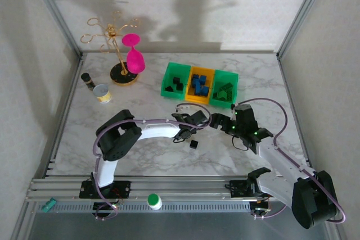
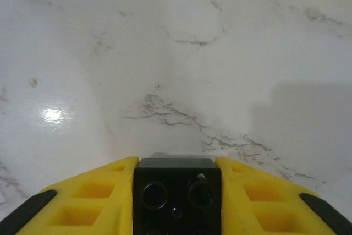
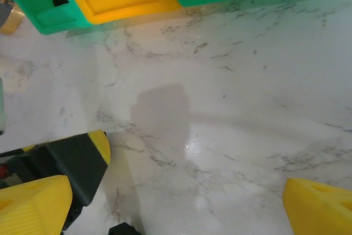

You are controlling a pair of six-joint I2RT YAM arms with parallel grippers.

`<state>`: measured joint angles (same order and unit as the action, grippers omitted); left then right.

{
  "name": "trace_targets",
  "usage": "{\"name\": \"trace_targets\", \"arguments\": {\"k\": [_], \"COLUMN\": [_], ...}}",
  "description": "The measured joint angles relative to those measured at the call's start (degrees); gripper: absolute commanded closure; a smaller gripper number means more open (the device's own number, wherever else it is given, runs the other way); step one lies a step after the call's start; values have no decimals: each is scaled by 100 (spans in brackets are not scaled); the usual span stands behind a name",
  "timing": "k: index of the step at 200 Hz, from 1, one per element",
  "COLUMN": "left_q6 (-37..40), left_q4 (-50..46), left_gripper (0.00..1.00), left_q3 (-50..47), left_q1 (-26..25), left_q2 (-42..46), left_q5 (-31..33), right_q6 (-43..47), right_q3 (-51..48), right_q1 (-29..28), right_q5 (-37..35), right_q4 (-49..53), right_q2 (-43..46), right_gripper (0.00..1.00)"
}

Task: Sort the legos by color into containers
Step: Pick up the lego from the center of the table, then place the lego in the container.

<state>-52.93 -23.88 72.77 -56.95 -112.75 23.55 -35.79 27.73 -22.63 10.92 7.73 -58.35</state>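
Clamped between the two yellow fingers (image 2: 88, 196) of the left claw (image 2: 177, 188), a small black studded plastic brick (image 2: 177, 201) sits right under the left wrist camera, studs facing the lens. That claw is clenched on it. Beyond it lies the white, grey-veined marble counter (image 2: 165, 53).

From above, the left claw (image 1: 187, 132) is near the middle of the counter, on the near side of the bins. A small black piece (image 1: 194, 145) shows just at its near side. This is not the clenched brick but another one lying on the counter.

The right claw (image 3: 176, 207) is released, its yellow fingers (image 3: 322, 207) spread wide over bare counter. In the top view the right claw (image 1: 220, 123) is just beside the left one, on its right.

Three open plastic bins joined in a row stand toward the far side of the counter:
- The left green bin (image 1: 167, 85) holds black bricks (image 1: 179, 82).
- The yellow-orange middle bin (image 1: 198, 100) holds blue bricks (image 1: 198, 84).
- The right green bin (image 1: 234, 85) holds green bricks (image 1: 225, 93).

The right wrist view shows the same row along its top edge, well apart from the spread fingers.

Off to the left of the bins stand a small round tin can (image 1: 102, 93) and a gold wire stand (image 1: 115, 43), with a pink goblet-shaped piece (image 1: 135, 60) against it.
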Motion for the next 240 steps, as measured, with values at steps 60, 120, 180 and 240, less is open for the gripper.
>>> {"name": "trace_targets", "arguments": {"k": [60, 120, 180, 240], "left_q6": [769, 1714, 2326, 2771], "left_q4": [-168, 157, 715, 1141], "left_gripper": [66, 66, 65, 61], "left_q3": [529, 1248, 1982, 2577], "left_q1": [542, 1443, 1987, 2186], "left_q2": [649, 299, -697, -1399], "left_q5": [463, 492, 146, -44], "right_q6": [83, 87, 107, 168], "right_q3": [48, 219, 247, 271], "right_q1": [-289, -330, -330, -330], "right_q5": [243, 223, 175, 111], "right_q4": [-597, -713, -691, -686], "right_q2": [-428, -623, -619, -623], "right_gripper": [1, 1, 1, 1]}}
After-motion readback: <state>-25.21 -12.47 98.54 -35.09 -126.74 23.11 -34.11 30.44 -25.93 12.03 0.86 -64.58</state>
